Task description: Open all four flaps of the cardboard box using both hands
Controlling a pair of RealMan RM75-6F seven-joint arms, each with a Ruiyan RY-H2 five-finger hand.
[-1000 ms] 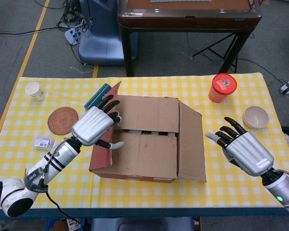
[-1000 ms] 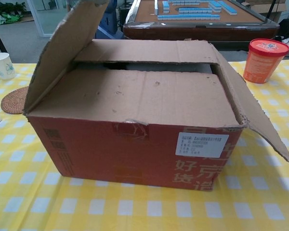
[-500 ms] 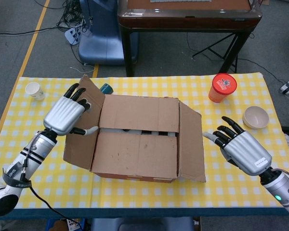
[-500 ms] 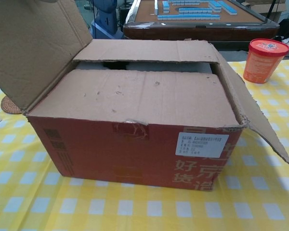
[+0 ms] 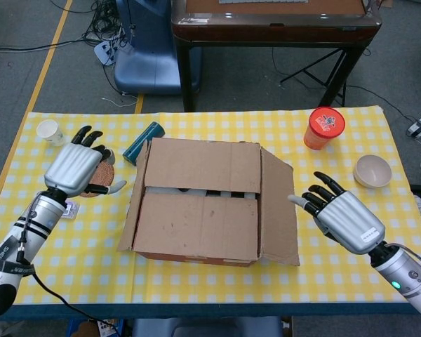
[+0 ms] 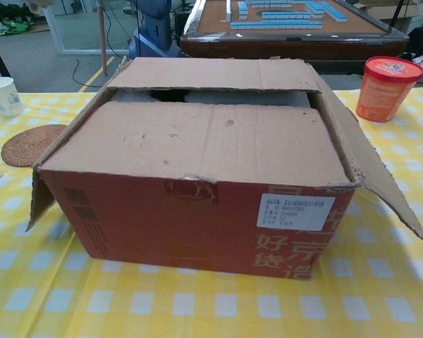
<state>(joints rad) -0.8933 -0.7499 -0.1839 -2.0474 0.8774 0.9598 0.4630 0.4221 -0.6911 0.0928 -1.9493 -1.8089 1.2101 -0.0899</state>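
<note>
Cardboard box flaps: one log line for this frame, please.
brown cardboard box | side flaps: open | near flap, far flap: closed | left hand: open, off box | right hand: open, beside right flap

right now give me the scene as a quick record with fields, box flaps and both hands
box: cardboard box mid-table
left flap: folded out and down
right flap: folded out
near flap: closed
far flap: closed
left hand: open, over the coaster, clear of the box
right hand: open, fingers spread beside the right flap, holding nothing
</note>
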